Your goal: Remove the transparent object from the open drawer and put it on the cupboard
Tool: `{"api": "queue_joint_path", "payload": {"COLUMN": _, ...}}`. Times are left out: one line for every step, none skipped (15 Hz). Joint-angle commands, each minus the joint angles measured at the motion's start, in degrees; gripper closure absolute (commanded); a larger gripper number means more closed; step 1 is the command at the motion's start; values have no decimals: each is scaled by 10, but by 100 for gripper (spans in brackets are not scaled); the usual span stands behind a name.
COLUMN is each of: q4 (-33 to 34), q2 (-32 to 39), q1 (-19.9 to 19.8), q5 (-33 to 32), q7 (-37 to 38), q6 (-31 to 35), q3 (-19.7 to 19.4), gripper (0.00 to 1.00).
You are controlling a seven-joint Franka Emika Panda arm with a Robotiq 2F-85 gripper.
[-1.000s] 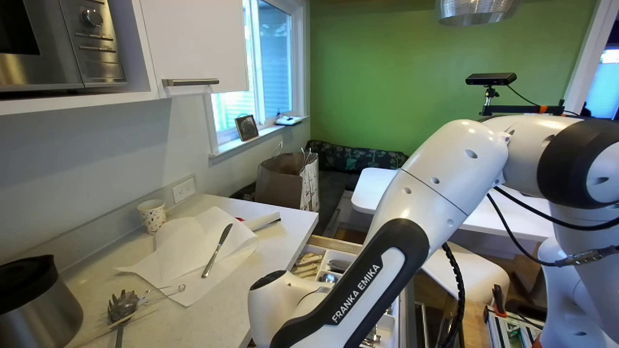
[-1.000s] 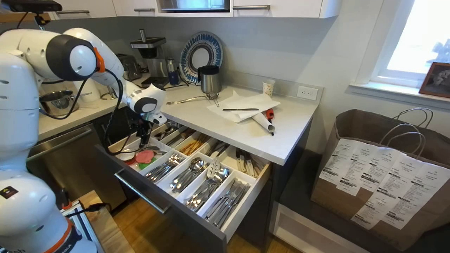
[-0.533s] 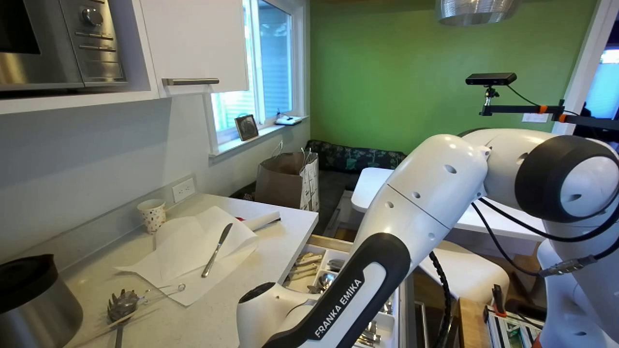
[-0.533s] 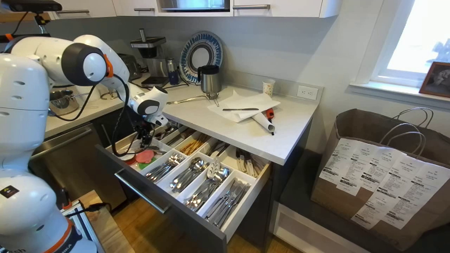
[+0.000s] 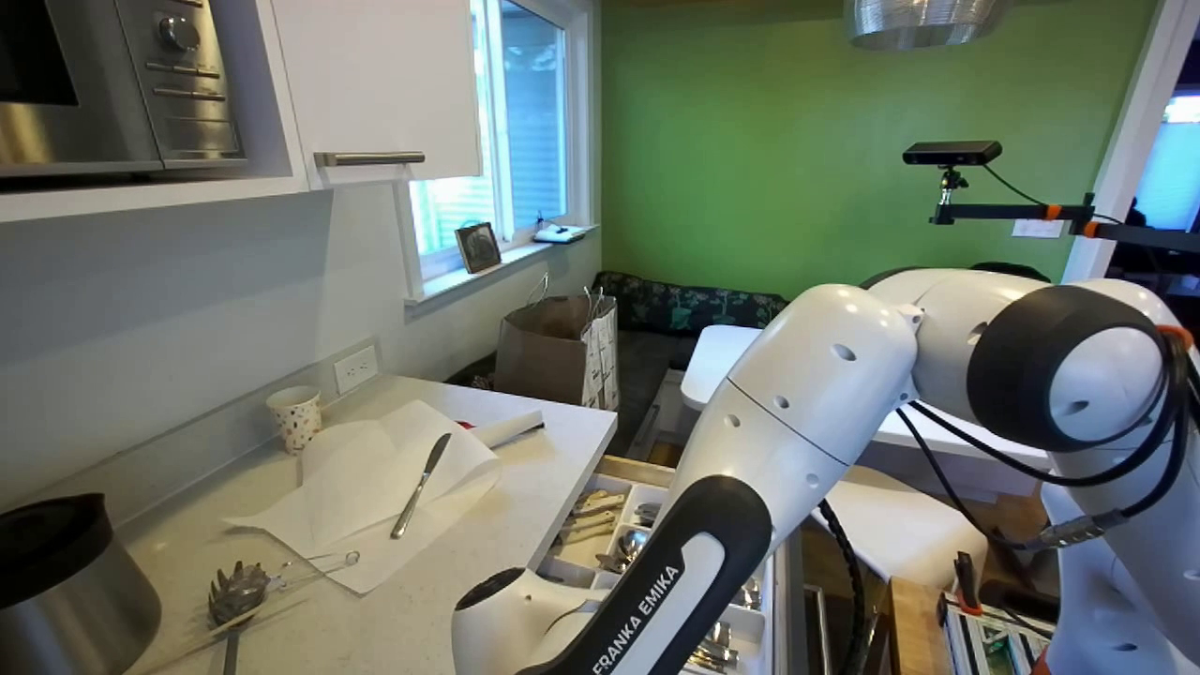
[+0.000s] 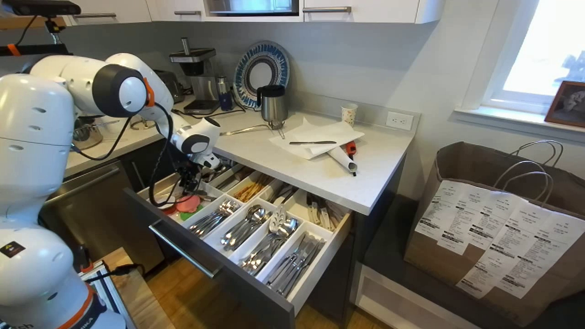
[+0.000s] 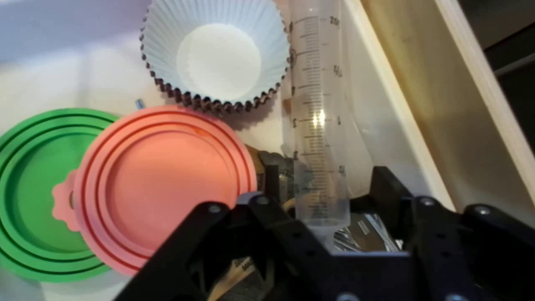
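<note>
In the wrist view the transparent object [image 7: 317, 125] is a clear tube with dark graduation marks. It lies lengthwise in the drawer [image 6: 260, 297], beside the light side wall. My gripper [image 7: 329, 180] is open around the tube's near end, one finger on each side, with a visible gap to both fingers. An exterior view has the gripper [image 6: 188, 180] low over the drawer's left compartment; the tube cannot be made out there. The cupboard's pale worktop [image 6: 384, 155] extends behind and above the drawer.
Paper baking cups [image 7: 217, 62], a pink lid [image 7: 171, 184] and a green lid [image 7: 42, 175] lie left of the tube. A wooden drawer wall [image 7: 451, 83] rises on the right. The worktop carries white paper [image 6: 320, 137], a knife [image 6: 313, 142] and a steel jug [image 6: 274, 105].
In the exterior views the arm has lowered and shifted, its elbow moving right in one picture and left in another. The gripper has gone slightly down and right over the drawer compartment.
</note>
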Motion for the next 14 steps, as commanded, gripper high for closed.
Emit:
{"api": "queue_joint_path", "payload": {"q4": 9, "q2": 7, "q1": 8, "q5": -15, "q7": 8, "q6": -15, "q3": -6, "gripper": 68}}
{"api": "queue_joint_path", "payload": {"q4": 7, "q2": 4, "q1": 9, "q5": -17, "q7": 12, "q6": -15, "q3": -7, "gripper": 75}}
{"api": "queue_joint_path", "payload": {"q4": 4, "q2": -1, "q1": 11, "q5": -19, "q7": 17, "q6": -16, "q3": -8, "gripper": 83}}
{"api": "queue_joint_path", "payload": {"q4": 0, "q2": -6, "q1": 13, "q5": -19, "q7": 21, "q6": -16, "q3": -8, "gripper": 92}}
{"api": "queue_joint_path", "payload": {"q4": -8, "q2": -15, "q1": 14, "q5": -20, "q7": 27, "q6": -15, "q3": -8, "gripper": 93}}
{"api": "queue_joint_path", "payload": {"q4": -16, "q2": -23, "q1": 16, "q5": -19, "q7": 33, "q6": -12, "q3": -8, "gripper": 92}}
{"api": "queue_joint_path", "payload": {"q4": -26, "q2": -35, "q1": 20, "q5": -19, "q7": 46, "q6": -11, "q3": -8, "gripper": 92}}
{"api": "queue_joint_path", "payload": {"q4": -39, "q2": -49, "q1": 25, "q5": -19, "q7": 59, "q6": -7, "q3": -7, "gripper": 92}}
{"api": "queue_joint_path", "payload": {"q4": -51, "q2": -62, "q1": 29, "q5": -21, "q7": 70, "q6": -5, "q3": -7, "gripper": 92}}
{"api": "queue_joint_path", "payload": {"q4": -70, "q2": -80, "q1": 34, "q5": -25, "q7": 88, "q6": 1, "q3": -10, "gripper": 92}}
{"api": "queue_joint_path", "payload": {"q4": -89, "q2": -98, "q1": 39, "q5": -30, "q7": 112, "q6": 10, "q3": -15, "gripper": 92}}
{"api": "queue_joint_path", "payload": {"q4": -106, "q2": -117, "q1": 41, "q5": -34, "q7": 126, "q6": 14, "q3": -16, "gripper": 92}}
{"api": "queue_joint_path", "payload": {"q4": -120, "q2": -134, "q1": 42, "q5": -38, "q7": 140, "q6": 18, "q3": -16, "gripper": 92}}
{"api": "queue_joint_path", "payload": {"q4": -135, "q2": -153, "q1": 43, "q5": -42, "q7": 158, "q6": 23, "q3": -16, "gripper": 92}}
